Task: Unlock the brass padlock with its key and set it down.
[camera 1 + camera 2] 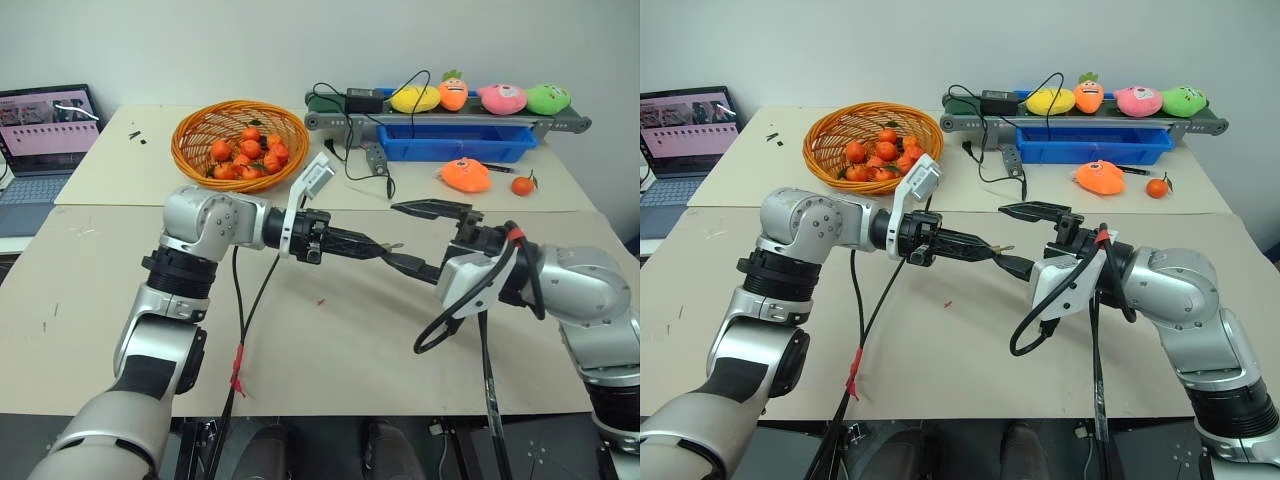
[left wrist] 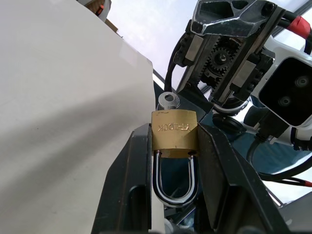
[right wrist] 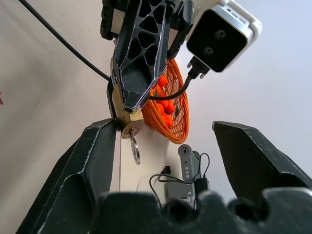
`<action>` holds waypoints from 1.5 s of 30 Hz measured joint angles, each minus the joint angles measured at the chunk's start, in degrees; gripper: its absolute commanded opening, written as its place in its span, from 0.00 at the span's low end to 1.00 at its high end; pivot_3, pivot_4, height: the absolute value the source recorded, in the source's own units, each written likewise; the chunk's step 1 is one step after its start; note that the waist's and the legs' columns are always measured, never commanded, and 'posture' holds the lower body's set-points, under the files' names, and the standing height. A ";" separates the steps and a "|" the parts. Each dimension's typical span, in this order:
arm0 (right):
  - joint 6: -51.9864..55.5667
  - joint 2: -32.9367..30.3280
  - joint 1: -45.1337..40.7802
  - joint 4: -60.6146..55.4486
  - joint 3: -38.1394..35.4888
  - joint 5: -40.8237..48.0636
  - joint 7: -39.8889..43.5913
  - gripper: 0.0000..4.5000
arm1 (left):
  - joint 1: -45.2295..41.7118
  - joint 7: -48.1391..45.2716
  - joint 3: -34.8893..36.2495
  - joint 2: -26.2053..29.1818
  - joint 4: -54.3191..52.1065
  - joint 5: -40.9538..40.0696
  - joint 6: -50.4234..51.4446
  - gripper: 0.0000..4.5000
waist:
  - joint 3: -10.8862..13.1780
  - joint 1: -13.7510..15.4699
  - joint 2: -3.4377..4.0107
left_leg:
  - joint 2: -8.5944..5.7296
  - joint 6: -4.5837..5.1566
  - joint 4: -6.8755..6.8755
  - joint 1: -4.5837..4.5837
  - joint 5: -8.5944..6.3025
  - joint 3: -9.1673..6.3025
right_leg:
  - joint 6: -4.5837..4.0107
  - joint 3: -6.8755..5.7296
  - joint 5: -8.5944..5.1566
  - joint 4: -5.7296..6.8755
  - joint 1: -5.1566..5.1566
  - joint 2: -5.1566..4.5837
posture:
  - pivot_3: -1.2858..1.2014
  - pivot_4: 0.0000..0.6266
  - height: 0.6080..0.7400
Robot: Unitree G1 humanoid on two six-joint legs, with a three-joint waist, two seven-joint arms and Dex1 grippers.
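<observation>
I'm at the unlocking step: my left gripper [image 2: 173, 195] is clamped on the small yellow-gold brass padlock [image 2: 174, 135] with its thin silver shackle, held in the air above the beige table [image 1: 330, 350], between the two arms. The small silver key [image 3: 134, 147] already sits in the keyhole. My right gripper [image 3: 165, 161] stands spread wide with nothing in it, one finger just beside the key. The padlock's long axis lies along the left fingers, shackle back toward the wrist, keyhole toward the right gripper. Next I judge I must pinch the key's bow and twist it.
</observation>
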 measured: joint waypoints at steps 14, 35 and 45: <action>1.96 -0.09 1.25 -0.86 1.35 0.81 1.71 0.06 | -0.31 -0.09 -0.29 0.43 0.03 -0.57 -1.69 0.18 | 0.00 0.00 0.00 | 0.00 0.00 0.01 0.00 0.00 0.01 | 0.00 0.00 0.00 0.00 0.00 0.00 | 0.52 0.24 1.00; 4.27 0.67 1.30 -1.50 1.36 2.22 2.10 0.29 | -0.50 -0.64 -1.40 0.52 0.18 -0.62 -2.92 0.18 | 0.00 0.02 0.00 | 0.00 0.00 0.00 0.00 0.00 0.00 | 0.00 0.00 0.00 0.00 0.00 0.00 | 0.52 0.24 1.00; 4.30 1.30 0.11 -2.86 1.62 3.15 2.02 0.52 | -1.66 -2.80 -3.57 0.60 0.42 -0.57 -3.43 0.18 | 0.00 0.03 0.00 | -0.01 0.00 0.00 0.00 0.00 0.00 | 0.00 0.00 0.00 0.00 0.00 0.00 | 0.52 0.24 1.00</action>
